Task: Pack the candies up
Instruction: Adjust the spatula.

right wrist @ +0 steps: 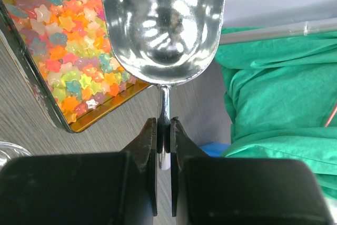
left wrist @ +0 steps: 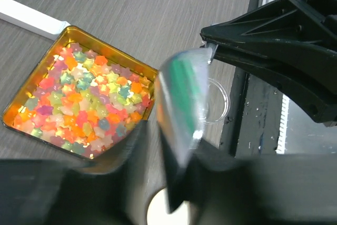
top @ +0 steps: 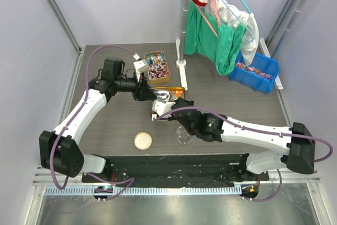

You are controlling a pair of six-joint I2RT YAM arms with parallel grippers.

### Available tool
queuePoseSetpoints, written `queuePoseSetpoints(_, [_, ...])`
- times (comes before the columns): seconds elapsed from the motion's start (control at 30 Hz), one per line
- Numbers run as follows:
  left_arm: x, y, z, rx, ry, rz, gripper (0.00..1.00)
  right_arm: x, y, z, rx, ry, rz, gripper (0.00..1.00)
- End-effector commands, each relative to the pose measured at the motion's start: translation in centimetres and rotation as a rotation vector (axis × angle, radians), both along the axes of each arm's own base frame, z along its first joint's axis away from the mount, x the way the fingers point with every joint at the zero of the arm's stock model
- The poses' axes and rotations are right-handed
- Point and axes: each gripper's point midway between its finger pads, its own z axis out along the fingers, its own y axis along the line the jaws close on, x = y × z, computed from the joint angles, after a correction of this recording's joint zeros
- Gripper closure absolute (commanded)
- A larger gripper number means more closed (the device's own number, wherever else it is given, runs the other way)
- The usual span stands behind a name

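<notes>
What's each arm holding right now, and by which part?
The right gripper clamps a metal scoop by its thin handle. The left gripper is closing on the scoop's bowl.

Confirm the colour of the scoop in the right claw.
Shiny silver, mirror-like metal scoop; shows best in the right wrist view.

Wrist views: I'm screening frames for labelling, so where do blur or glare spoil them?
Left wrist: the scoop's bowl and the left gripper closing on it are out of focus, while the tin behind is sharp. Right wrist: the scoop mirrors bright highlights across its bowl, and the right gripper clamped on its handle is a dark, featureless mass.
</notes>
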Motion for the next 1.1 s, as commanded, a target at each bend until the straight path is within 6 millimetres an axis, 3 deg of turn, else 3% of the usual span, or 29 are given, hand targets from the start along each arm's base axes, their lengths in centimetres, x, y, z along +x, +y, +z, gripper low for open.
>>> queuePoseSetpoints(0.0, [0.4, -0.2, 0.0, -0.001, -0.02, -0.008, 0.75, -0.2, 1.5, 1.0, 0.069, -0.019, 0.012, 0.99])
queuePoseSetpoints(0.07, [0.3, -0.2, -0.1, -0.001, -0.019, -0.009, 0.9, -0.5, 1.8, 0.8, 0.067, -0.016, 0.02, 0.99])
queuePoseSetpoints(0.13, [0.2, -0.2, -0.2, -0.001, -0.021, -0.017, 1.0, -0.8, 2.1, 0.9, 0.067, -0.01, 0.033, 0.98])
queuePoseSetpoints(0.27, [-0.6, -0.3, -0.3, -0.015, -0.017, -0.052, 1.0, -1.7, 2.5, 1.9, 0.077, 0.034, 0.084, 0.85])
queuePoseSetpoints(0.37, [-1.8, -0.5, -0.2, -0.041, 0.001, -0.104, 1.0, -3.5, 2.4, 3.0, 0.095, 0.101, 0.177, 0.66])
queuePoseSetpoints(0.4, [-2.1, -0.4, -0.1, -0.046, 0.003, -0.116, 1.0, -4.3, 2.7, 3.4, 0.112, 0.123, 0.232, 0.52])
queuePoseSetpoints(0.47, [-2.9, -0.6, 0.2, -0.065, 0.004, -0.155, 1.0, -5.2, 2.0, 4.5, 0.135, 0.128, 0.265, 0.46])
queuePoseSetpoints(0.7, [-4.2, -0.7, 0.4, -0.097, 0.036, -0.218, 1.0, -5.3, 1.1, 3.5, 0.129, 0.083, 0.286, 0.46])
queuePoseSetpoints(0.97, [-4.5, -0.7, 0.3, -0.11, 0.067, -0.232, 1.0, -5.7, 1.9, 2.6, 0.158, 0.089, 0.322, 0.5])
queuePoseSetpoints(1.07, [-4.5, -0.6, 0.0, -0.105, 0.073, -0.229, 1.0, -5.5, 2.1, 3.3, 0.191, 0.077, 0.312, 0.5])
